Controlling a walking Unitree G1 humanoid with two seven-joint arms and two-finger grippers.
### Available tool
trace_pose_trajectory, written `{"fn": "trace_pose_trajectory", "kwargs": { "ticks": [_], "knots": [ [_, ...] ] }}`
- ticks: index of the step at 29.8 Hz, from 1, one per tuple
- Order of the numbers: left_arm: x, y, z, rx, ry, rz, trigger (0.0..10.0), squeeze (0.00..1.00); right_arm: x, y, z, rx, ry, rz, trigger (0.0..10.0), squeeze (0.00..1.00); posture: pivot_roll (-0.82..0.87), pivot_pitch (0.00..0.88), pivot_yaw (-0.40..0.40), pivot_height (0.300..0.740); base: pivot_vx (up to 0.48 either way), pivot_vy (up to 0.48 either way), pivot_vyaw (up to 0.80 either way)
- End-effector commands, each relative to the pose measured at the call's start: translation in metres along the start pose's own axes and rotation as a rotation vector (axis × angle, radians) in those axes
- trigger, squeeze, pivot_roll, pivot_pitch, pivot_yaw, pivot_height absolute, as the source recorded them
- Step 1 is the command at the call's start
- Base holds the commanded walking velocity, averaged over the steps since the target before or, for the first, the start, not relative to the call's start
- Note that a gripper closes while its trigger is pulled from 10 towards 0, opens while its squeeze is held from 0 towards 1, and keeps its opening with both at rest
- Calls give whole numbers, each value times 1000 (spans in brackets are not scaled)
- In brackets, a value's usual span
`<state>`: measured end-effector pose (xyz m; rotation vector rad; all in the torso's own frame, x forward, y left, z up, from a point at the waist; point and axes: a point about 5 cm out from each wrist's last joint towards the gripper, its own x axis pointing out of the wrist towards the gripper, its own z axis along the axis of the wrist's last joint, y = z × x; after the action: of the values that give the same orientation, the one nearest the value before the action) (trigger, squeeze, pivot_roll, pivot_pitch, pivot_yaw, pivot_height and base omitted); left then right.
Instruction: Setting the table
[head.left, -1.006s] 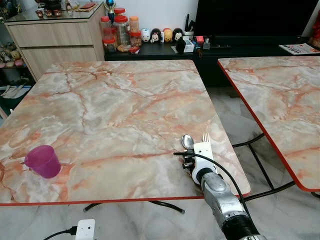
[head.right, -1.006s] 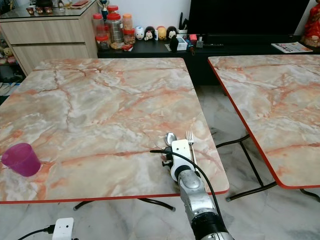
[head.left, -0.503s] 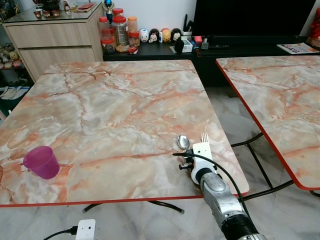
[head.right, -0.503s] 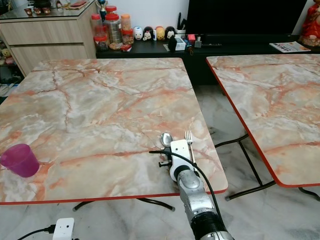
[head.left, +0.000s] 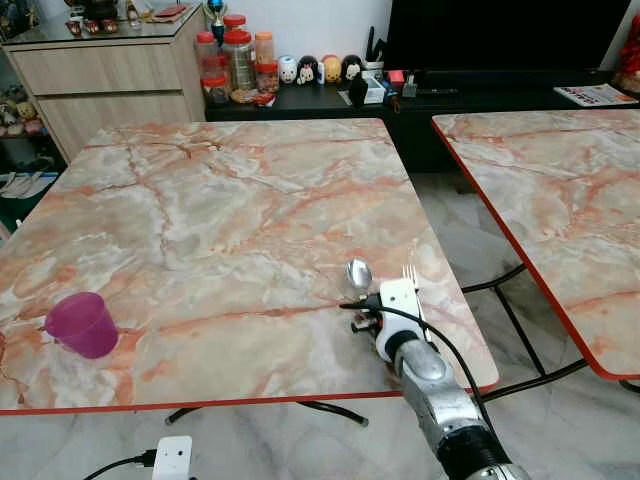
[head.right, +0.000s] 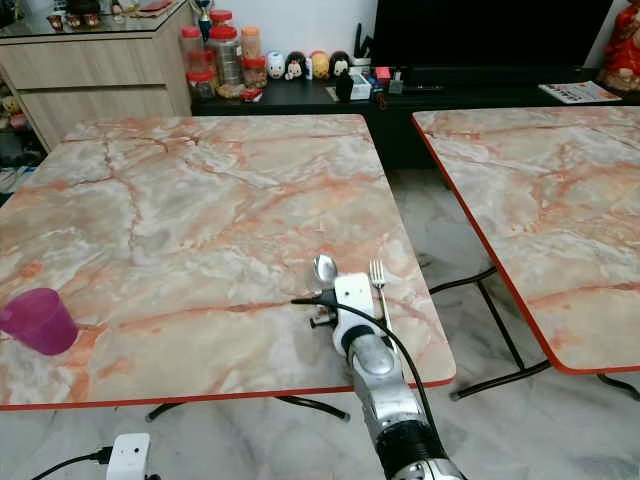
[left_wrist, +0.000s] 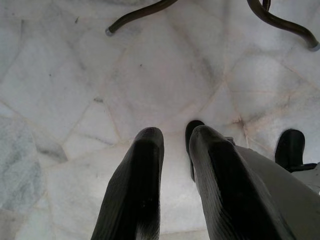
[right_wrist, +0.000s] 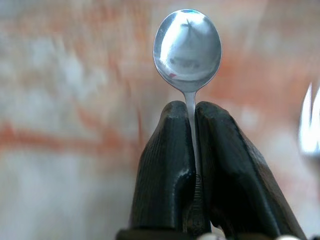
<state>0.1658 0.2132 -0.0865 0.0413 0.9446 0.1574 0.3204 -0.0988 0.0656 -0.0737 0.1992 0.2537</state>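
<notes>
No writing can be read at this size; the jars (head.left: 240, 60) and small figurines (head.left: 318, 69) on the dark low cabinet beyond the table show no legible labels. The table (head.left: 220, 210) is a rectangular slab patterned like pink-and-grey marble, glossy, with a thin red edge; a second table (head.left: 560, 200) of the same finish stands well apart to the right, and the floor (left_wrist: 75, 100) is pale marble tile. The spoon (right_wrist: 187, 45) is polished metal, with an oval mirror-bright bowl and a slim neck; the right claw (right_wrist: 194, 135) is clamped on its handle, the two ribbed black fingers (right_wrist: 165, 165) pressed together with the neck between them and the bowl standing out just past the tips, over the table's near right part. A metal fork (head.right: 378, 275) lies flat on the table just beside the spoon, on its right. A translucent purple plastic cup (head.left: 83, 323) stands upright near the table's near left edge, well apart from the spoon. The left claw (left_wrist: 172, 137) hangs over the floor, its fingers slightly apart.
</notes>
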Motion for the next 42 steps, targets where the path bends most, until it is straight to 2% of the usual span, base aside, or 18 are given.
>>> {"fn": "trace_pose_trajectory", "kwargs": {
  "ticks": [1, 7, 14, 29, 40, 42],
  "knots": [
    [0, -1, 0, 17, 5, 2, 10000, 0, 3, 3, 27, -65, -139, 11, 10000, 0, -5, 0, -1, 732, 0, 0, 0],
    [0, -2, 1, 1, -5, 10, 10000, 0, 4, 6, 37, -21, -191, 16, 10000, 0, 4, 0, -9, 732, 0, 0, 0],
    [0, -2, 1, -11, -16, 10, 10000, 0, 5, 4, 39, -45, -202, 4, 10000, 0, 8, 0, -13, 732, 0, -116, 0],
    [-1, 3, -1, -26, -13, 23, 10000, 0, 2, -2, 47, -61, -253, -48, 10000, 0, 11, 0, -2, 732, 0, -449, 0],
    [-1, 4, -2, -24, -13, 28, 10000, 0, 0, -13, 47, -64, -264, -106, 10000, 0, 11, 0, -4, 732, 0, -480, 0],
    [-1, 4, -2, -30, -12, 32, 10000, 0, 0, -15, 46, -65, -260, -113, 10000, 0, 12, 0, -5, 732, 0, 0, 0]
  ]
}}
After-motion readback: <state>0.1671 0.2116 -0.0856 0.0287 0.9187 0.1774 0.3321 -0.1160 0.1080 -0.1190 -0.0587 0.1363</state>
